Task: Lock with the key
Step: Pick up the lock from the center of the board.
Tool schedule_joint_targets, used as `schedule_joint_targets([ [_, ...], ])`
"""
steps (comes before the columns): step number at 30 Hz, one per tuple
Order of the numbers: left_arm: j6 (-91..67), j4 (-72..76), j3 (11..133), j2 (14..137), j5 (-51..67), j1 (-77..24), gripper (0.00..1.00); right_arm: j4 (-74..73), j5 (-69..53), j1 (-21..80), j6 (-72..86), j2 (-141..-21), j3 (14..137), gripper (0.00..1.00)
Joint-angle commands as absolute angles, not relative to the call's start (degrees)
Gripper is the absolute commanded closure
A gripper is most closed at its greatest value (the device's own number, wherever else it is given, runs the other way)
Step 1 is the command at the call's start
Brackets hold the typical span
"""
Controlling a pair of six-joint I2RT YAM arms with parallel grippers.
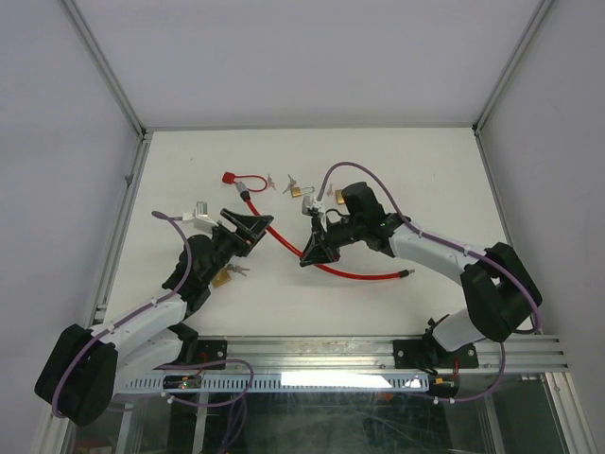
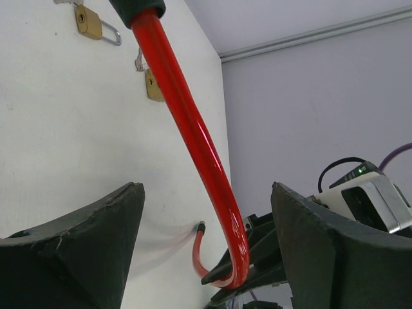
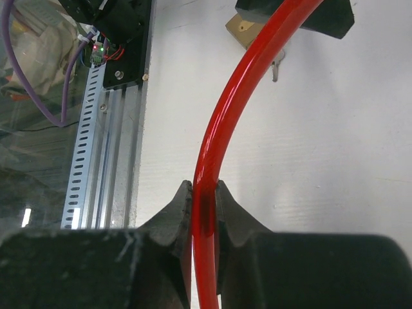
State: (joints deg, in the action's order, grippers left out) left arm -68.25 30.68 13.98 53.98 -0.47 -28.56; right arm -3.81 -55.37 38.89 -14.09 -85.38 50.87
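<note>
The right fingers (image 3: 174, 219) are clamped on the red cable (image 3: 225, 109), which runs out from between them and bends away toward the left arm. The left fingers (image 2: 96, 225) are spread wide, one on each side of the cable and touching neither. The cable's long axis passes through their gap, with its black collar (image 2: 138, 9) beyond the tips. A keyed padlock (image 1: 222, 277) lies on the bench (image 1: 425, 189) on the near side of the left fingers, so the left arm is the nearer to it.

Red cable (image 1: 364, 276) bars centre; padlocks (image 1: 296, 191) behind; far table (image 1: 397, 151) open.
</note>
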Motion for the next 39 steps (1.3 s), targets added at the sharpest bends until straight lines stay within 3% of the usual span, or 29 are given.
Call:
schedule_joint_targets([
  [1,-69.3,36.3,14.5,53.9,0.0,-27.2,0.22,-2.0,-56.0,39.6,-19.4,-81.7,52.3,1.00],
  [10,-69.1,38.3,15.2,56.6,1.3,-23.5,0.34,-3.8,-55.3,40.7,-22.6,-80.9,52.3,1.00],
  [15,-70.6,43.4,14.9,60.1,5.3,-20.8,0.48,-4.7,-54.8,41.0,-24.1,-80.7,52.3,1.00],
  [18,-70.7,45.5,15.0,61.9,7.0,-19.9,0.52,-5.3,-54.3,41.2,-25.0,-80.5,52.3,1.00],
  [21,-70.6,48.4,14.9,63.3,9.2,-19.1,0.68,-5.8,-53.8,41.4,-26.0,-80.3,52.3,1.00],
  [23,-69.5,52.6,14.3,64.1,10.8,-18.8,0.85,-6.3,-53.3,41.4,-26.6,-80.3,52.4,1.00],
  [24,-68.6,55.5,14.0,64.3,11.7,-18.7,1.00,-6.6,-52.9,41.4,-26.9,-80.4,52.5,1.00],
  [28,-59.6,60.9,14.9,63.6,15.5,-18.6,1.00,-9.4,-50.8,41.3,-30.3,-80.0,53.1,0.99],
  [31,-49.9,63.4,15.6,61.9,18.4,-18.6,1.00,-11.2,-49.6,40.5,-32.5,-79.1,53.7,0.92],
  [36,-38.8,70.1,16.5,60.7,23.6,-18.6,1.00,-12.3,-51.9,37.3,-32.1,-76.0,54.1,0.63],
  [39,-36.3,76.8,17.5,62.6,27.4,-18.5,1.00,-12.9,-54.6,34.7,-31.3,-73.8,54.3,0.55],
])
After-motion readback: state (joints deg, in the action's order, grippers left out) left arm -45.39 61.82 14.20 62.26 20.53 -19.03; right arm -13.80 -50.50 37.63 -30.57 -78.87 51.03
